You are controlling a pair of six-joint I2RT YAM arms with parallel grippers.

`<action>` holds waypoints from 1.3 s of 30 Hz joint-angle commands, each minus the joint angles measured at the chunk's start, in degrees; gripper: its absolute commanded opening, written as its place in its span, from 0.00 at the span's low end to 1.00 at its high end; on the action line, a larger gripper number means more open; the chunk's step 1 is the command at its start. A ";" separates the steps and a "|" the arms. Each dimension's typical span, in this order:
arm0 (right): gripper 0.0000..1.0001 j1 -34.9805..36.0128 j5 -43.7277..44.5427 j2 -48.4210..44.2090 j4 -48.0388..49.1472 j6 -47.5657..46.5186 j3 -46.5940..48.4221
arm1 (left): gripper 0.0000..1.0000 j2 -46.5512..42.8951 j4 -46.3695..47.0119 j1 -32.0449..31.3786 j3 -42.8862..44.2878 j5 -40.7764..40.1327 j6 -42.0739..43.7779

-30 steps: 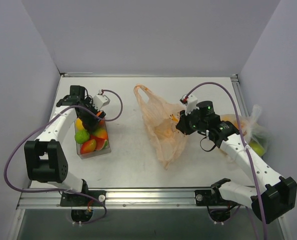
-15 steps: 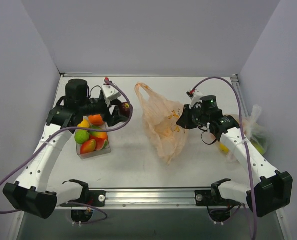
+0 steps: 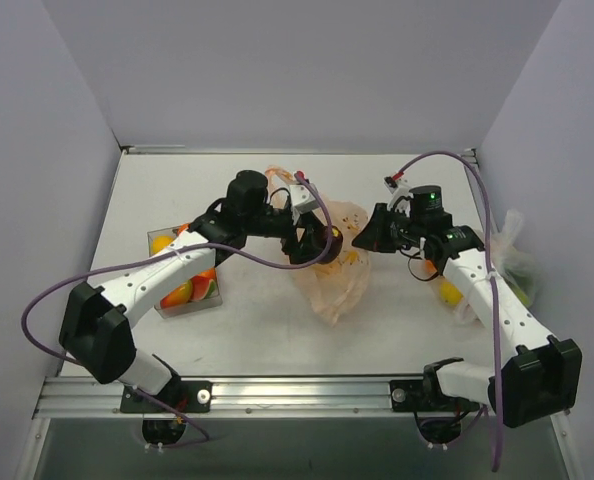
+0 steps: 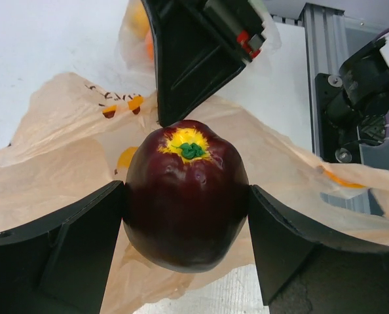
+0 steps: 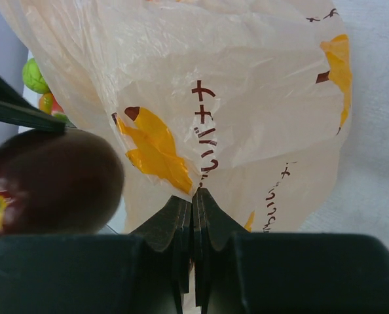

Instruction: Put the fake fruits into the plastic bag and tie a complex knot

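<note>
Fruit [image 4: 185, 203], dark maroon, clamped in left hand [image 3: 318, 243] over plastic bag [image 4: 50, 170]; right hand [image 5: 193, 204] pinches bag edge.

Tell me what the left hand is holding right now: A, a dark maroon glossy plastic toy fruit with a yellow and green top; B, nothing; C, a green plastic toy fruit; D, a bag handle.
A: in the left wrist view, the left hand has its fingers pressed on both sides of the dark maroon glossy plastic toy fruit, in front of the thin translucent peach-orange plastic bag.
</note>
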 commanded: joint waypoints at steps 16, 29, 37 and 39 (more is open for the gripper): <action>0.00 -1.64 -9.19 1.83 -4.52 2.60 2.66 | 0.98 0.62 -0.42 0.47 -1.94 -4.83 4.11; 0.00 -1.20 -1.38 1.65 -7.42 -7.76 2.13 | 0.95 -23.62 -12.06 22.77 -7.21 -2.26 -1.11; 0.00 1.17 3.55 1.83 -9.18 -14.36 4.07 | 0.95 -22.34 -33.28 45.00 -6.34 -11.48 15.52; 0.00 1.53 3.82 1.83 -9.44 -15.41 4.51 | 0.96 -20.31 -34.87 46.43 -7.04 -14.63 16.66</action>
